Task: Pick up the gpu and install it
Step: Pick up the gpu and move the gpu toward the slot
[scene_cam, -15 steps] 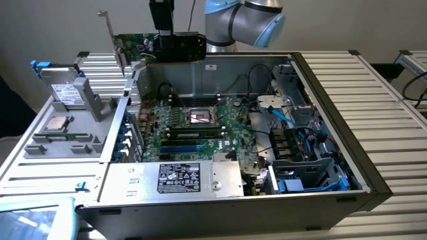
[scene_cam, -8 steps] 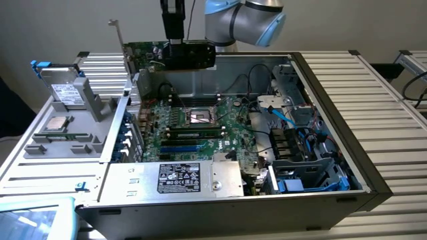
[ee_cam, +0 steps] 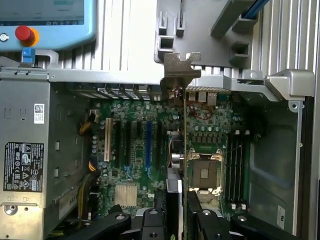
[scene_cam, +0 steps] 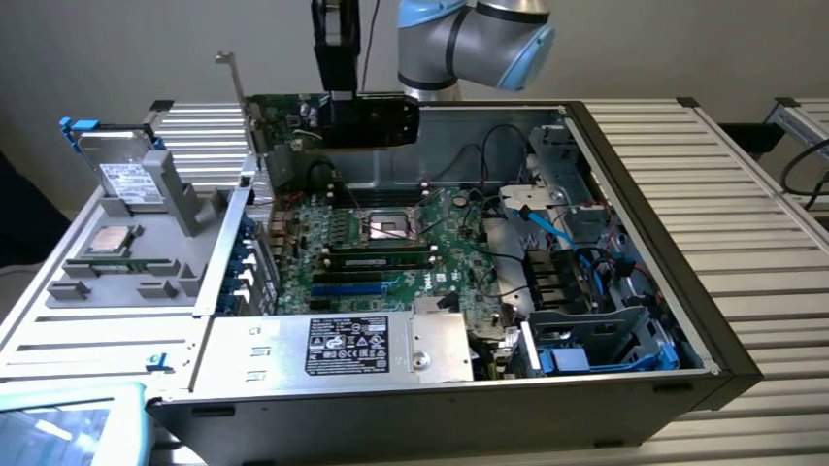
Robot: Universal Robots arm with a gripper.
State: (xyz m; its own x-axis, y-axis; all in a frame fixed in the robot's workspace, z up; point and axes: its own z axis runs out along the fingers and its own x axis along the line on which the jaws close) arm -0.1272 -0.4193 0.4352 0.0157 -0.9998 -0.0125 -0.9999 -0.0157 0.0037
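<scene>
The gpu (scene_cam: 369, 121) hangs in the air over the back of the open computer case, its black shroud facing the camera and its silver end bracket (scene_cam: 233, 76) sticking up toward the exterior view's left. My gripper (scene_cam: 340, 97) comes down from above and is shut on the card's top edge. In the wrist view the gpu (ee_cam: 184, 150) is seen edge-on between my fingers (ee_cam: 159, 222). Its bracket (ee_cam: 181, 70) sits above the case's rear wall, and the motherboard's expansion slots (ee_cam: 135, 145) lie just beside the card.
The green motherboard (scene_cam: 376, 252) carries a CPU socket (scene_cam: 386, 228) and memory sticks. A labelled power supply (scene_cam: 344, 348) fills the case's front. Blue cables and drive bays (scene_cam: 589, 291) lie at the exterior view's right. A grey tray (scene_cam: 123, 262) with a drive stands left, with a teach pendant (scene_cam: 65, 427) nearby.
</scene>
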